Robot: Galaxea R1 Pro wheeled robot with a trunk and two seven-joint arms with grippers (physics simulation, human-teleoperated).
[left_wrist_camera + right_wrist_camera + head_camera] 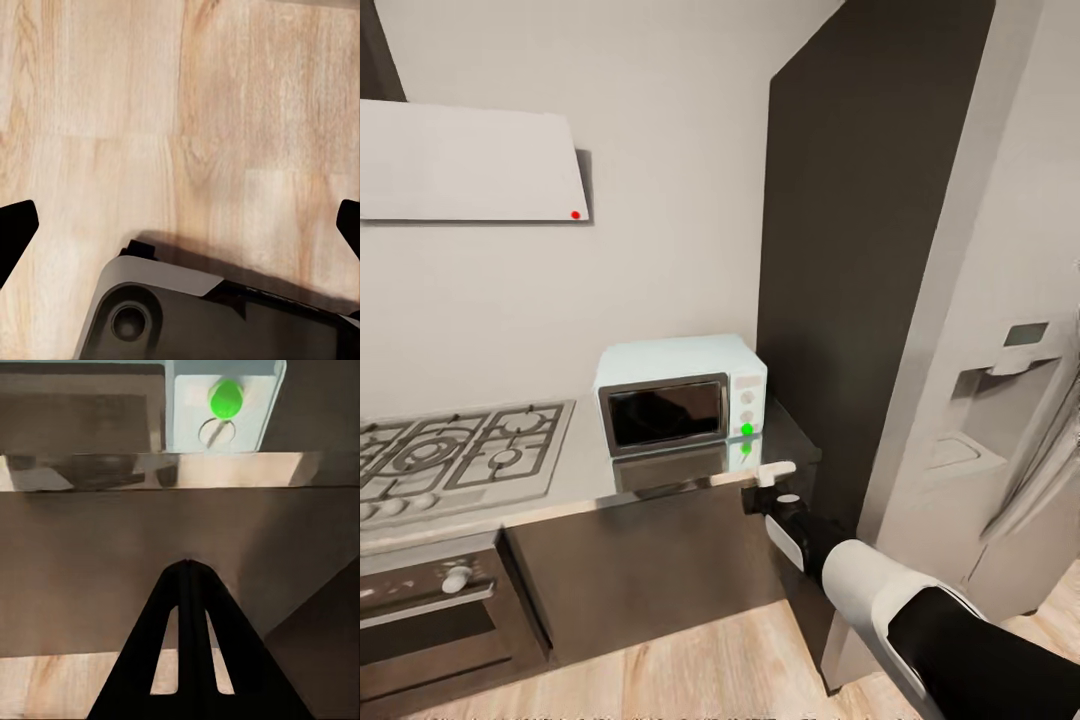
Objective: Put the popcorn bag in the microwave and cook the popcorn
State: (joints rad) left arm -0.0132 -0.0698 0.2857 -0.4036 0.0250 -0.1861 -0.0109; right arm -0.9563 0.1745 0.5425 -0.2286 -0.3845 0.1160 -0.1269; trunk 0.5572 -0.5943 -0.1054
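- My right gripper [778, 472] has its fingers pressed together, empty, level with the front edge of the countertop [660, 470], just before the microwave [682, 392].
- The microwave's door is closed; the lowest knob on its white panel glows green [225, 399].
- My left gripper [180, 225] is spread wide above the wooden floor [180, 112], holding nothing.
- The gas hob [455, 450] sits left of the microwave.

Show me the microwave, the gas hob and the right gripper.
microwave [665, 412], head view, on its dark glass door.
gas hob [455, 455], head view, on the black grates.
right gripper [187, 577], right wrist view, at the closed fingertips.
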